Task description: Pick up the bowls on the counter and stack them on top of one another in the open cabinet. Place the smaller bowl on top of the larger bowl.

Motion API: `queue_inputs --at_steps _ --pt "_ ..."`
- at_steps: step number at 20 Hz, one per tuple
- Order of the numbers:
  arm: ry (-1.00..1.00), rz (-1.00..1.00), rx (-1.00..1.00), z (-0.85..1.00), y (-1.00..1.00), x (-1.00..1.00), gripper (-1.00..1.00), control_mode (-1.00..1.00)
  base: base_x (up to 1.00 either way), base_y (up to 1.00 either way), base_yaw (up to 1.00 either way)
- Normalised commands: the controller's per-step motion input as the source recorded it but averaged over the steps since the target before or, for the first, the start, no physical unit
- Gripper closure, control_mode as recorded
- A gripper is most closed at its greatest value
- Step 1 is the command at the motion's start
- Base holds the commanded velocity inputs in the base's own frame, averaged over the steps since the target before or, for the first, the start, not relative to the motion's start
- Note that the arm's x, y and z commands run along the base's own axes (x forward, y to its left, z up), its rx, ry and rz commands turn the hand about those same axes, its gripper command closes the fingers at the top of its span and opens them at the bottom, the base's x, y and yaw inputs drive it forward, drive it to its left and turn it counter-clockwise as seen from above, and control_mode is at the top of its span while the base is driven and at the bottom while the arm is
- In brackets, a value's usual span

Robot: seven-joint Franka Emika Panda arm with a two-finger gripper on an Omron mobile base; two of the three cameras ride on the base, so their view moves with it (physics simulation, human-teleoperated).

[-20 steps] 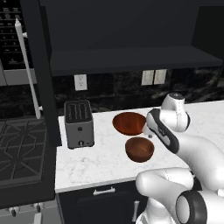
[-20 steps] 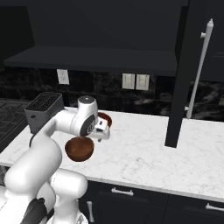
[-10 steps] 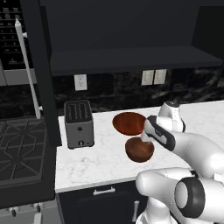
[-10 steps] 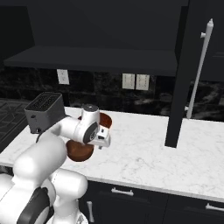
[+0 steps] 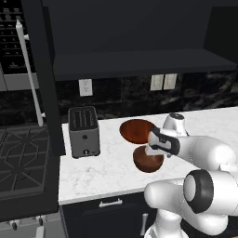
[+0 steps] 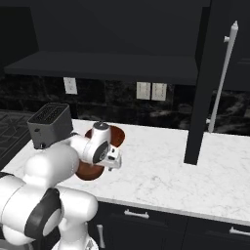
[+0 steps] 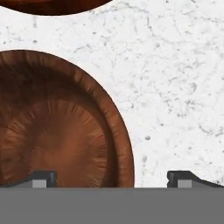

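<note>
Looking down over the counter [image 7: 175,78], the gripper [image 7: 111,178] has its jaws spread wide and holds nothing; one fingertip [image 7: 41,178] stands over the inside of the smaller bowl [image 7: 57,127] at the lower left of the hand view, the other over bare marble at the lower right. The larger bowl [image 5: 135,130] lies just behind the smaller one near the middle of the left base view, with the toaster [image 5: 83,131] to their left. The open cabinet [image 5: 139,62] fills the top of that frame.
</note>
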Motion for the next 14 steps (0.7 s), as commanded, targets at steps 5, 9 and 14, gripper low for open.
queue_inputs --at_steps 5,9,14 --pt "0.08 0.0 0.0 -0.35 0.11 0.12 1.0 -1.0 0.0 0.0 0.0" --pt "0.08 0.0 0.0 -0.18 0.0 0.0 1.0 -1.0 0.0 0.0 0.0" --pt "0.03 0.0 0.0 0.03 0.0 -0.12 1.0 -1.0 0.0 0.0 0.0"
